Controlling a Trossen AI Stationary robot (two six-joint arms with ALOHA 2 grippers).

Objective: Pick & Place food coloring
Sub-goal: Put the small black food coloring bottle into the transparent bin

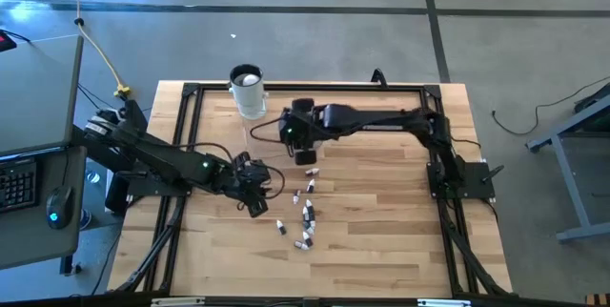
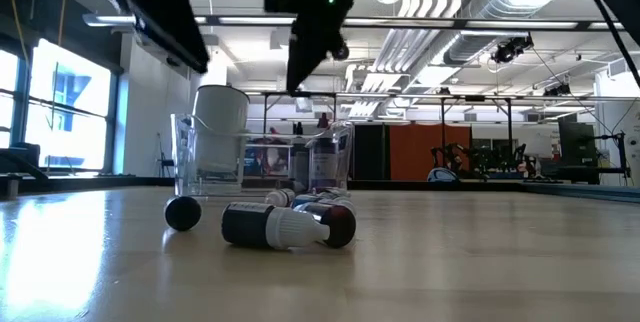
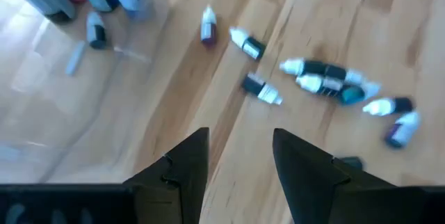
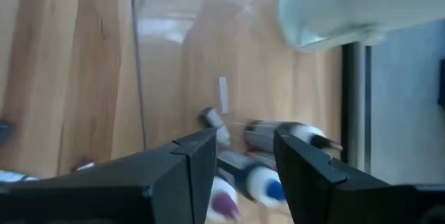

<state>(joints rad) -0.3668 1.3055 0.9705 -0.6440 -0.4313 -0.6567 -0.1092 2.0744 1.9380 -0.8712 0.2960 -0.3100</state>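
Food coloring bottles (image 1: 305,214) lay scattered on the wooden table (image 1: 381,240), most in a loose line between the two arms, and several more rested inside the clear tray (image 4: 181,57) near the white cup (image 1: 248,92). The right pincer (image 4: 243,161) hung above that tray with its fingers apart and nothing between them. The left pincer (image 3: 240,158) hovered over bare wood beside the scattered bottles, its fingers likewise spread and empty.
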